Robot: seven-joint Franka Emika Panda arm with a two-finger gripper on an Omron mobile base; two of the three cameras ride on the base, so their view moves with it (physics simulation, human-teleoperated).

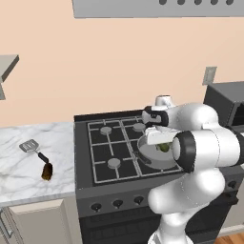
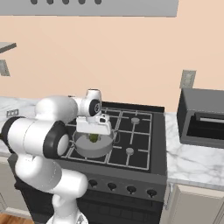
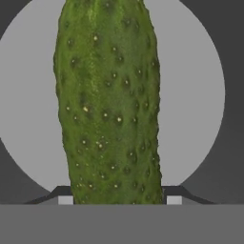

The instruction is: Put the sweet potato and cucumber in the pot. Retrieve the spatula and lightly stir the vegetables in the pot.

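Observation:
My gripper is shut on the cucumber, a bumpy green oblong that stands between the two fingertips and points away from the hand. Behind it lies the round grey floor of the pot. From the base views, the hand hangs low over the pot on the stove's front middle burner, and the cucumber shows just under the hand, inside the pot rim. The spatula lies on the marble counter left of the stove. The sweet potato sits at the end of its black handle.
The black gas stove has raised grates and a row of knobs along its front. A dark microwave stands on the counter to the right. A range hood hangs overhead. My own arm blocks the pot's right side in the left base view.

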